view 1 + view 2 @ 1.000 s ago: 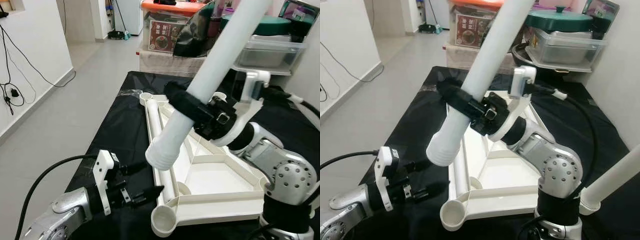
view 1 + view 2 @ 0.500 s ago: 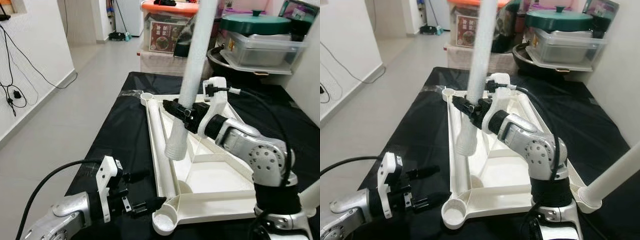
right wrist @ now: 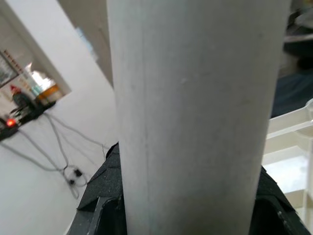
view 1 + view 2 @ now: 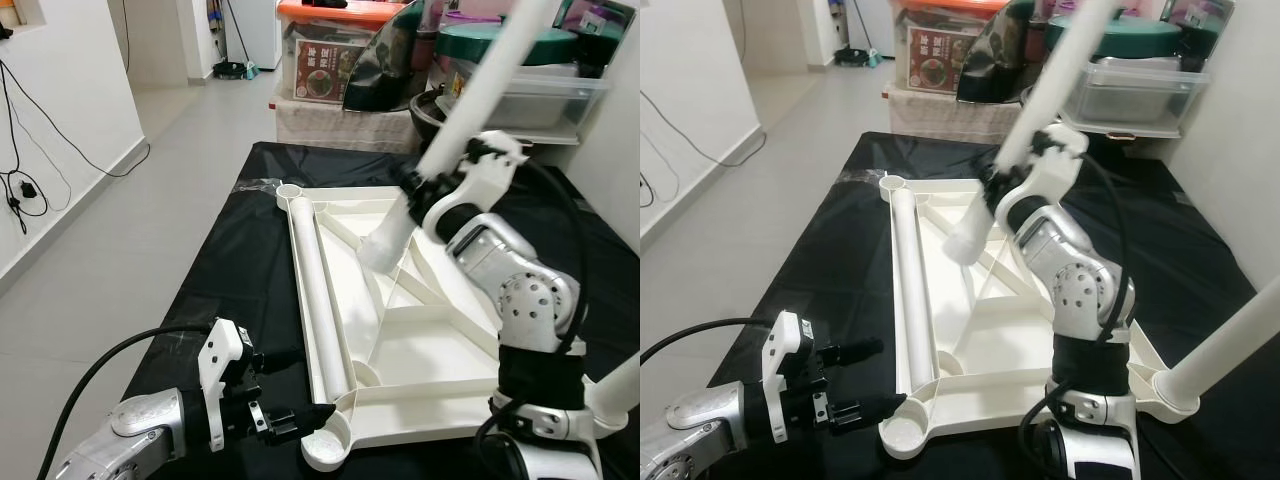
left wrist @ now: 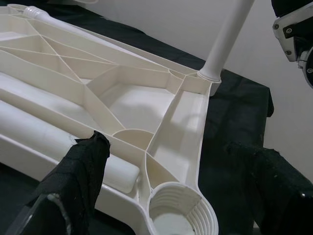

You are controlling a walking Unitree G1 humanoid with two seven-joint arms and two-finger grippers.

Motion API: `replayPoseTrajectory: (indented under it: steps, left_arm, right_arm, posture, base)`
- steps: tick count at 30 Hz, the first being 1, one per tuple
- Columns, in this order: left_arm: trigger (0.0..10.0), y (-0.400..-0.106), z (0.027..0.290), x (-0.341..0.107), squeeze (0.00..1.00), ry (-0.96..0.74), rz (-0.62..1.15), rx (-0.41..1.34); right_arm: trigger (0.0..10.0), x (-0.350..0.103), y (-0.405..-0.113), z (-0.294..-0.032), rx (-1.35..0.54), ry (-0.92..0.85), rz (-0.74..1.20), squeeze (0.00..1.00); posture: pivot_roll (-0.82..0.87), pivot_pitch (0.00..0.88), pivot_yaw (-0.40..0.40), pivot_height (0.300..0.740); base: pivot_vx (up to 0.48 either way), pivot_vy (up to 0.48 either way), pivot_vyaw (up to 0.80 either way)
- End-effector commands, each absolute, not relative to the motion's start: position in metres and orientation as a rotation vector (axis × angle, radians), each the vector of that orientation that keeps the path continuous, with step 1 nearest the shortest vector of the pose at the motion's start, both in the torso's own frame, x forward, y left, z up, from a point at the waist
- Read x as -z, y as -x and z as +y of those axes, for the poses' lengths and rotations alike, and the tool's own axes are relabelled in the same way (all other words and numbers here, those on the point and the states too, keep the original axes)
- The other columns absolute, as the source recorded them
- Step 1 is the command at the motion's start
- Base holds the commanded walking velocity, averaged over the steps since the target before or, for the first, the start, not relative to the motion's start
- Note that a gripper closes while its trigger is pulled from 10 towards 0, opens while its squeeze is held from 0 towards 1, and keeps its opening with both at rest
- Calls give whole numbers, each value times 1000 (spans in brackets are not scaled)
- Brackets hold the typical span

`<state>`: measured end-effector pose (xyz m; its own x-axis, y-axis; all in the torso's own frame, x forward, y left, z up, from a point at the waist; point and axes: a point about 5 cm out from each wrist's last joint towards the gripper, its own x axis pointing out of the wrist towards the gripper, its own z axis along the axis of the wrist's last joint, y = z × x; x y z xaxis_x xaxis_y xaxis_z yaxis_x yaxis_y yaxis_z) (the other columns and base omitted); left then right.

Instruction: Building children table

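An upturned white tabletop (image 4: 430, 350) lies on the black-covered table. My right gripper (image 4: 437, 170) is shut on a white table leg (image 4: 480, 90). The leg is tilted, and its ribbed end (image 4: 383, 245) hangs just above the tabletop's far ribs. In the right wrist view the leg (image 3: 190, 117) sits between the black fingers. My left gripper (image 4: 310, 382) is open at the near left corner, straddling the corner socket (image 5: 181, 215). A second leg (image 4: 315, 290) lies along the tabletop's left channel. A third leg (image 4: 1230, 345) stands in the near right corner.
Storage boxes (image 4: 335, 60), a clear tub (image 4: 545, 95) and pots are stacked beyond the table's far end. Grey floor (image 4: 150, 200) runs along the table's left side, with cables on the white wall (image 4: 20, 150). A wall stands close on the right.
My right arm has swung the leg from near upright to a rightward tilt, and its ribbed end has moved toward the tabletop's far right. My left gripper has edged up to the corner socket.
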<state>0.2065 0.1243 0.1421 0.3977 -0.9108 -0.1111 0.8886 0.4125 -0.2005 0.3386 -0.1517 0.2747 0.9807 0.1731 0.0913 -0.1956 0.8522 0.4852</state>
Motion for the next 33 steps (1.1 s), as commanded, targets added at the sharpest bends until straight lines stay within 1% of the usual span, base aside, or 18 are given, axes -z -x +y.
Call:
replayPoseTrajectory:
  steps: [1, 14, 21, 22, 24, 25, 26, 28, 29, 31, 33]
  left_arm:
    - [10000, -208, 126, -139, 0, 97, 230, 1141]
    - [10000, -210, 124, -138, 0, 96, 223, 1142]
    - [10000, -211, 124, -138, 0, 97, 223, 1144]
    - [10000, -211, 123, -138, 0, 96, 222, 1148]
    - [10000, -212, 123, -139, 0, 94, 221, 1153]
    - [10000, -213, 124, -139, 0, 93, 220, 1153]
    - [10000, -213, 124, -139, 0, 93, 220, 1153]
    - [10000, -214, 124, -140, 0, 95, 215, 1155]
    - [10000, -214, 124, -140, 0, 95, 215, 1155]
    - [10000, -215, 123, -140, 0, 95, 212, 1164]
    - [10000, -215, 122, -140, 0, 95, 212, 1168]
  right_arm:
    - [0, -275, -341, -151, -158, -566, -45, 0]
    - [0, -268, -344, -152, -84, -566, -18, 0]
    - [0, -266, -342, -148, -111, -528, -18, 0]
    - [0, -266, -342, -146, -134, -511, -21, 0]
    - [0, -268, -337, -136, -244, -474, -46, 0]
    - [0, -270, -332, -128, -344, -458, -65, 0]
    - [0, -270, -332, -128, -344, -458, -65, 0]
    - [0, -272, -317, -111, -557, -392, -99, 0]
    - [0, -272, -317, -111, -557, -392, -99, 0]
    - [0, -267, -305, -98, -693, -326, -105, 0]
    - [0, -265, -301, -93, -727, -307, -106, 0]
  posture:
    - [120, 0, -74, 740]
    - [115, 0, -76, 740]
    - [108, 0, -73, 740]
    - [103, 0, -71, 740]
    - [102, 0, -70, 740]
    - [100, 0, -71, 740]
    - [100, 0, -71, 740]
    - [100, 0, -71, 740]
    - [100, 0, -71, 740]
    - [104, 0, -74, 740]
    - [104, 0, -74, 740]
  base:
    - [0, 0, 0]
    - [0, 0, 0]
    - [0, 0, 0]
    - [0, 0, 0]
    - [0, 0, 0]
    - [0, 0, 0]
    - [0, 0, 0]
    - [0, 0, 0]
    - [0, 0, 0]
    - [0, 0, 0]
    - [0, 0, 0]
